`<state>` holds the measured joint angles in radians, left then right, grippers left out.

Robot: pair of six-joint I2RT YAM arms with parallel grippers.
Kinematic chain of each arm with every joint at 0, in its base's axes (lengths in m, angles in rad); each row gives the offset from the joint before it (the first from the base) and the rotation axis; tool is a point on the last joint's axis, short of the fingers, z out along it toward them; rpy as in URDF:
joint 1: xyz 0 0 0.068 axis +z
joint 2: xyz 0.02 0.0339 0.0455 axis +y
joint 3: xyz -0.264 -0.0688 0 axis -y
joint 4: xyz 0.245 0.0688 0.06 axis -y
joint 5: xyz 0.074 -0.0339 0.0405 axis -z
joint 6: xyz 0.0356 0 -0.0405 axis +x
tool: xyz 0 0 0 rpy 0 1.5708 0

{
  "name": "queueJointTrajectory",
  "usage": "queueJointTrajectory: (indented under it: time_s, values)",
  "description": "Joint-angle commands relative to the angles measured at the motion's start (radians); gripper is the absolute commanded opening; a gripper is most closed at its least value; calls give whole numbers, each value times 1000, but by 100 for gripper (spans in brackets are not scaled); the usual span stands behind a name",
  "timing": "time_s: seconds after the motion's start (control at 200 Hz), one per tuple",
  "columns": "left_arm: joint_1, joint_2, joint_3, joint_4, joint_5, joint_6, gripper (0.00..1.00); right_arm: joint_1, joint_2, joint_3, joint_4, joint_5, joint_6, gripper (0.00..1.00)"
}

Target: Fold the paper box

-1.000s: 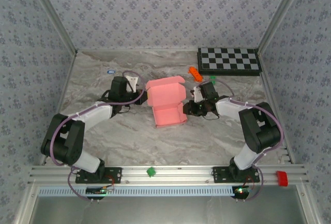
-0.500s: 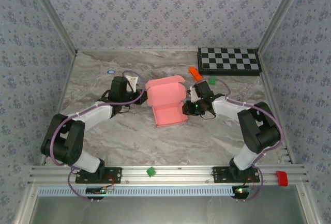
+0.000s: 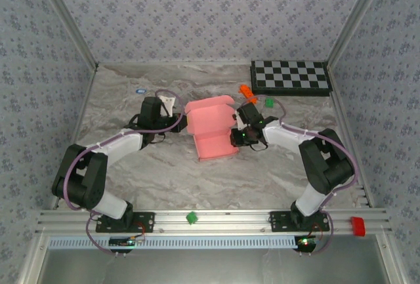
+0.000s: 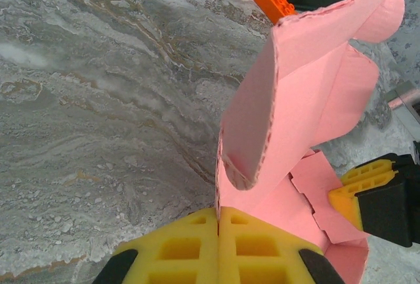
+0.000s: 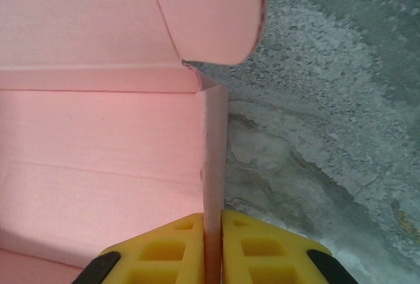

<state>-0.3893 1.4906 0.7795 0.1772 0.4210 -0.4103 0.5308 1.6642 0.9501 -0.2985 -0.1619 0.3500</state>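
The salmon-pink paper box (image 3: 213, 130) lies half formed in the middle of the table, its lid flap raised at the far side. My left gripper (image 3: 186, 122) is shut on the left edge of the box's raised lid; in the left wrist view the yellow fingertips (image 4: 218, 210) pinch the thin card edge of the paper box (image 4: 295, 133). My right gripper (image 3: 235, 137) is shut on the right wall. The right wrist view has that upright wall clamped between its yellow pads (image 5: 212, 218), with the box's inside floor (image 5: 98, 133) to the left.
A checkerboard (image 3: 291, 76) lies at the back right. A small orange block (image 3: 247, 91) and a green piece (image 3: 269, 102) sit just behind the right gripper. A small blue item (image 3: 140, 90) is at the back left. Bare marble lies in front of the box.
My right gripper has turned a little at the box's right wall and closed on it. The left gripper and the box have stayed in place.
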Motion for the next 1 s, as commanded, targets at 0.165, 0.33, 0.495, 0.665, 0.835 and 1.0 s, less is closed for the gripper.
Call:
queueJointTrajectory:
  time_s: [0.165, 0.33, 0.495, 0.665, 0.835, 1.0]
  values:
    - [-10, 8, 7, 16, 2, -1, 0, 48, 55, 61, -143, 197, -7, 12]
    - [-10, 7, 8, 16, 0, 1, 0, 74, 73, 90, -188, 275, 30, 13]
    - [-11, 7, 7, 16, -1, 1, 0, 102, 100, 120, -221, 337, 44, 13]
    - [-11, 6, 4, 17, -1, 2, 0, 112, 118, 131, -222, 350, 71, 13]
    - [-11, 4, 3, 20, 3, 4, 0, 112, 118, 128, -197, 340, 94, 16]
    - [-12, 5, 4, 23, 13, 5, 0, 112, 123, 128, -177, 341, 106, 17]
